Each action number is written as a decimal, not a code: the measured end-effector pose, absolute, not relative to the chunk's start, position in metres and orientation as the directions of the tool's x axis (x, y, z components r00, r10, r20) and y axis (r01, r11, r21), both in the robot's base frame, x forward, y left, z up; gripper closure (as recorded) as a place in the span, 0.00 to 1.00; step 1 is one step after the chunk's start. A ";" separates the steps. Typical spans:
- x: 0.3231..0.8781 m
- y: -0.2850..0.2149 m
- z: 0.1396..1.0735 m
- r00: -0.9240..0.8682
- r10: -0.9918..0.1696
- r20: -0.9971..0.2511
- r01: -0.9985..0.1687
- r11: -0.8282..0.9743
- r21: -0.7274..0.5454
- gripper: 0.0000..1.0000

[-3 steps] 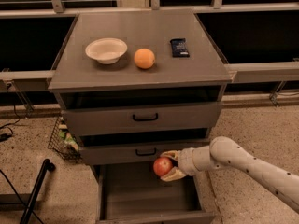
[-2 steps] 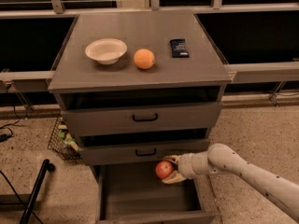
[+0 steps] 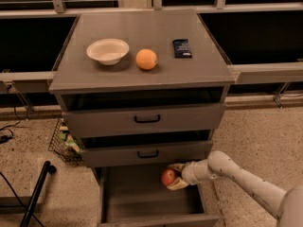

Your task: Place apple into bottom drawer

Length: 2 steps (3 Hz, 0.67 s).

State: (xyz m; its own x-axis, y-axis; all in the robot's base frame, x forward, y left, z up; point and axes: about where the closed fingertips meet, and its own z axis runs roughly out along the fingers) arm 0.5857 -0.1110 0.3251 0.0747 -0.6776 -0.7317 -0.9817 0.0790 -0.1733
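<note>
Slowly the pincer [image 3: 173, 177], clasped around the apple [image 3: 167, 178], has sunk lower over the open bottom drawer [image 3: 142, 197] at lower centre of frame; release looks close.

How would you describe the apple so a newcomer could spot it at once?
Find the grey cabinet and look down to its open bottom drawer. Over its right side the gripper holds the apple. It is small, round and red, unlike the orange up on the cabinet top.
</note>
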 end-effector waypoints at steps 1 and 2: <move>0.585 -0.110 0.319 0.076 -0.677 -0.732 -0.982 0.075 -0.171 1.00; 0.586 -0.108 0.303 0.077 -0.678 -0.731 -0.983 0.070 -0.169 1.00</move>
State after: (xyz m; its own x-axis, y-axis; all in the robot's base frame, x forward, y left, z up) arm 0.5855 -0.1078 0.3033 0.0775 -0.6779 -0.7310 -0.9832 0.0696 -0.1687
